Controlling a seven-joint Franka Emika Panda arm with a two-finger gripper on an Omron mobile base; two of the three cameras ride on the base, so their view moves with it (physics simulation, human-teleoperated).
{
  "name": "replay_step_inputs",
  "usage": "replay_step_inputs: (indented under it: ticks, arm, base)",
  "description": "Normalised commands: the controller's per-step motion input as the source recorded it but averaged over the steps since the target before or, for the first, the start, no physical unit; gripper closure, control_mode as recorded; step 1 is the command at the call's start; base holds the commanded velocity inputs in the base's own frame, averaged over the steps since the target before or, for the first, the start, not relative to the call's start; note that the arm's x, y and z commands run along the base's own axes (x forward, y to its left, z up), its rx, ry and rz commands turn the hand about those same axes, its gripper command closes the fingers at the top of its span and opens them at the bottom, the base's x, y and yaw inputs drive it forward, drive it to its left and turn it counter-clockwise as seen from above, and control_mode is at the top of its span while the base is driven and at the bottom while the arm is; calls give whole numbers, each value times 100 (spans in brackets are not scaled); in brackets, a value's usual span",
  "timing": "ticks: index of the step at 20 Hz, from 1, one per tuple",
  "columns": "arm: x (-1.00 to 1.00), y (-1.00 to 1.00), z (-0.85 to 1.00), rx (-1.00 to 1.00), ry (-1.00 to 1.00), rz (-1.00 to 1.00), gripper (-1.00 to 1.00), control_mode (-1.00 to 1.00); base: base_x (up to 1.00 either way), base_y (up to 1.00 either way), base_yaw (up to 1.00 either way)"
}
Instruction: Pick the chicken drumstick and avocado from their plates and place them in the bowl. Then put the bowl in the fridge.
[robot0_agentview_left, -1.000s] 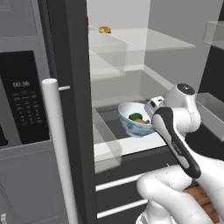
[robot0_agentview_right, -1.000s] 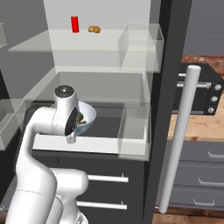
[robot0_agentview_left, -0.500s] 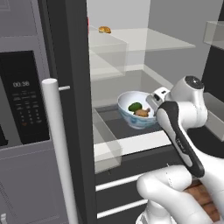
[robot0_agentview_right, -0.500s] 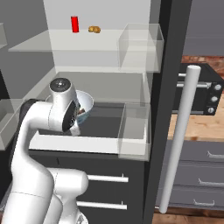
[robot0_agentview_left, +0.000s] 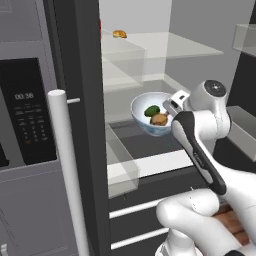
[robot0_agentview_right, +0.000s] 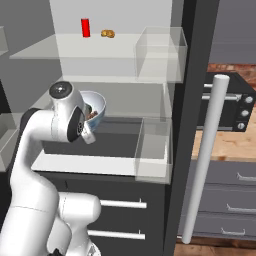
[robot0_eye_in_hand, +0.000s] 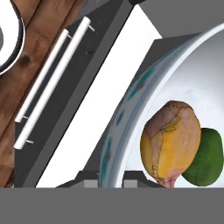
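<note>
The pale blue-white bowl hangs inside the open fridge, just above its lower glass shelf. In the bowl lie the dark green avocado and the golden-brown chicken drumstick. My gripper is shut on the bowl's right rim. In the hand view the rim runs up from between the fingertips of the gripper, with the drumstick and avocado to its right. The right base view has the bowl partly behind my hand. A sliver of my own body shows over the wood floor at top left of the hand view.
A red can and a small golden item stand on the upper shelf. Clear door bins flank the opening. Long bar handles stick out from both doors. Drawers lie below; a black oven stands right.
The arm has lifted the bowl and carried it deeper into the fridge, from low by the shelf's front edge to above the shelf. The food has stayed in the bowl.
</note>
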Motion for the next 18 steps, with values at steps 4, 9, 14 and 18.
replay_step_inputs:
  ticks: [4,9,14,18]
  arm:
    - [48,-1,25,3,-1,4,100,-100]
    - [55,0,13,0,-3,3,100,-100]
    - [61,4,6,0,-5,1,100,-100]
    - [61,6,-1,-1,0,0,100,-100]
  base:
    - [0,0,0]
    - [0,0,0]
    - [0,0,0]
    - [0,0,0]
